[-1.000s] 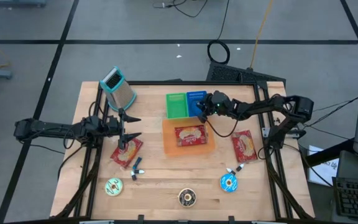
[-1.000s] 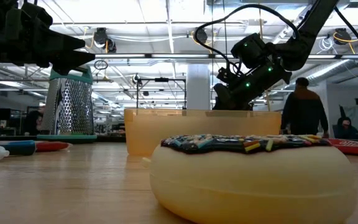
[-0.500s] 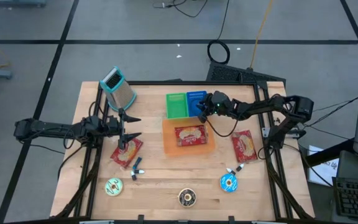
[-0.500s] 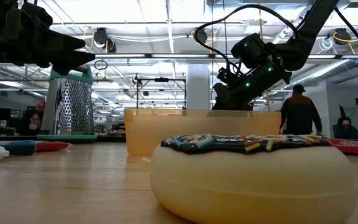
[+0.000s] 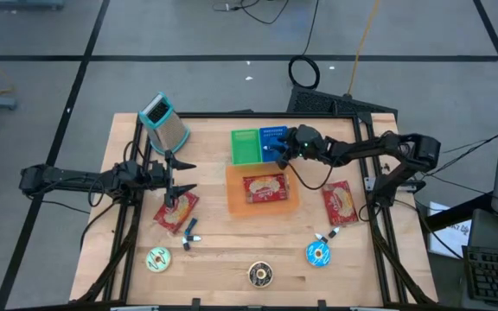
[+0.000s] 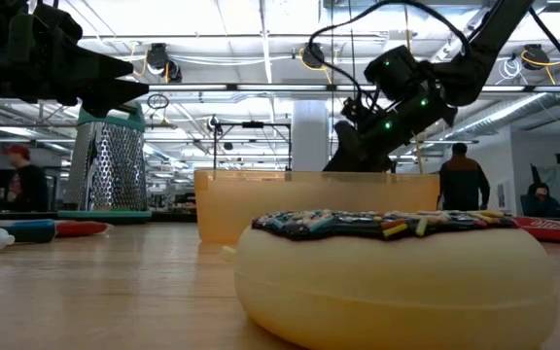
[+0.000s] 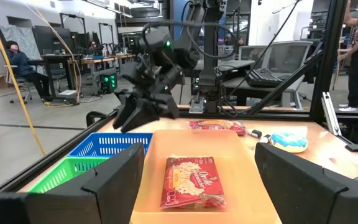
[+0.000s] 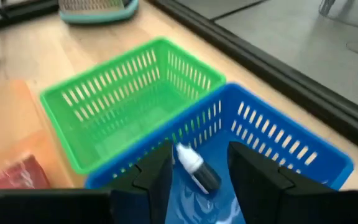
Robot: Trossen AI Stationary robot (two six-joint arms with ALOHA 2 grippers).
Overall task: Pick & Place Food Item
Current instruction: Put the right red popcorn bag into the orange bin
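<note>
My right gripper (image 8: pixel 201 150) hangs open over the blue basket (image 8: pixel 278 140) at the table's far middle, also seen from above (image 5: pixel 278 149). A small bottle (image 8: pixel 197 171) with a white tip and dark body lies in that basket between the fingers, apart from both. A red popcorn packet (image 5: pixel 264 187) lies flat in the orange tray (image 5: pixel 232 200). My left gripper (image 5: pixel 185 177) waits open and level at the table's left, above another red packet (image 5: pixel 176 212).
A green basket (image 5: pixel 245 145) stands beside the blue one. A grater (image 5: pixel 164 123) is at the far left and a third red packet (image 5: pixel 339 203) at the right. Three donuts (image 5: pixel 157 258), (image 5: pixel 260 275), (image 5: pixel 319 253) lie along the near edge, with small bottles (image 5: pixel 188 231) nearby.
My right gripper has opened a little while staying over the blue basket. A person in the room behind the table has walked across.
</note>
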